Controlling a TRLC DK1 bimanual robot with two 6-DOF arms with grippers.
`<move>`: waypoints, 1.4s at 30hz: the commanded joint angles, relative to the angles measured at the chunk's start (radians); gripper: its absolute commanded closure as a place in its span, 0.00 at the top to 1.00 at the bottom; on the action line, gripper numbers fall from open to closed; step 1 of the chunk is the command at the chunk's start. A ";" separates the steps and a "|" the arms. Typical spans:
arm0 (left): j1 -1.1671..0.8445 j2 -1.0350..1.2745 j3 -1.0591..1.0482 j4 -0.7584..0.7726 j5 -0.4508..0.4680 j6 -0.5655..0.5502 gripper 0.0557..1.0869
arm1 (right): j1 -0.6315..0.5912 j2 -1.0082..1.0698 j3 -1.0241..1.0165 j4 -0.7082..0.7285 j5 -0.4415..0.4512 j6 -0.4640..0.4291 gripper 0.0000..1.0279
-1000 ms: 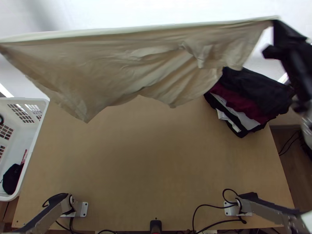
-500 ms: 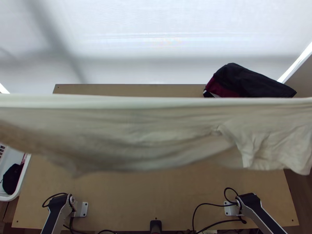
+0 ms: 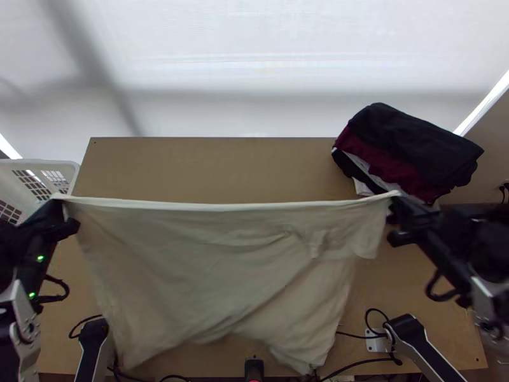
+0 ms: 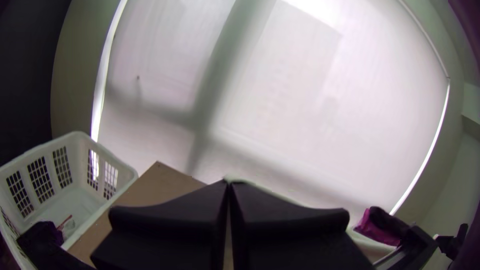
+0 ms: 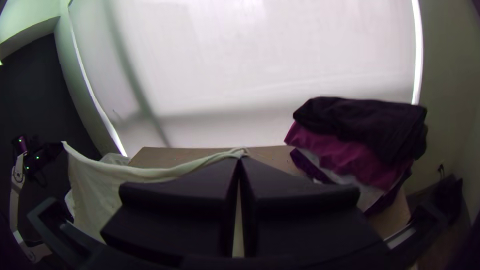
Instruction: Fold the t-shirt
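The cream t-shirt (image 3: 203,274) is above the counter (image 3: 210,170), its long upper edge stretched between the left hand (image 3: 57,203) and the right hand (image 3: 396,198), both closed on its corners. The thin cloth hangs towards the near side, softly creased; laying it flat probably needs both hands level.

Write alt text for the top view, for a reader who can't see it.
A cream t-shirt hangs unfolded over a wooden table, its upper edge stretched between the left gripper and the right gripper. A stack of dark, maroon and white clothes lies at far right; a white basket stands at left.
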 commanded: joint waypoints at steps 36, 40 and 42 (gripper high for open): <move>-0.057 1.267 0.283 0.335 -0.044 -0.040 0.04 | -0.092 0.995 0.017 0.736 0.030 0.211 0.03; -0.057 1.404 0.439 0.232 -0.048 -0.063 0.04 | -0.098 1.105 0.126 0.690 0.028 0.213 0.03; -0.056 1.464 0.499 0.205 -0.061 -0.072 0.04 | -0.100 1.168 0.198 0.628 0.025 0.216 0.03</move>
